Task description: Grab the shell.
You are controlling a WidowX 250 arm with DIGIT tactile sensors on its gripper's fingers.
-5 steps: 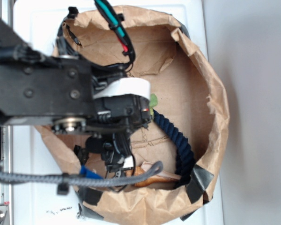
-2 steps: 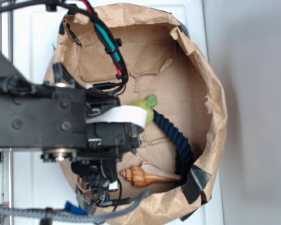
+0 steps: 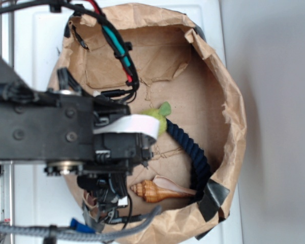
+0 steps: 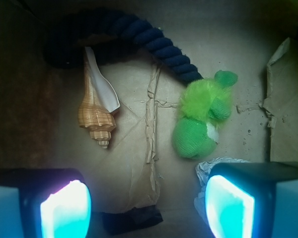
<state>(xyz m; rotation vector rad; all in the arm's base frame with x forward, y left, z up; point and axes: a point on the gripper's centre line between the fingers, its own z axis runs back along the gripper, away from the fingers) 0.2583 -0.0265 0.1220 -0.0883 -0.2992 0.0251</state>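
The shell [image 4: 97, 111] is ribbed orange-brown with a pale lip. It lies on the brown paper floor, its tail pointing at the dark rope. It also shows in the exterior view [image 3: 160, 190], near the bag's lower wall. My gripper [image 4: 146, 198] is open and empty, its glowing fingers [image 4: 64, 208] wide apart. It hangs above the bag floor, short of the shell, which lies ahead and to the left. In the exterior view the black arm [image 3: 66, 132] covers the fingers.
A green plush toy [image 4: 201, 119] lies ahead on the right and a dark blue rope [image 4: 154, 39] curves behind both. Crumpled white paper [image 4: 213, 166] peeks from behind the right finger. Black tape [image 4: 131, 220] lies below. The paper bag's walls [image 3: 234, 117] ring everything.
Since one second ago the arm has shifted left and down in the exterior view, uncovering the shell and the plush. Nothing has moved in the last half second.
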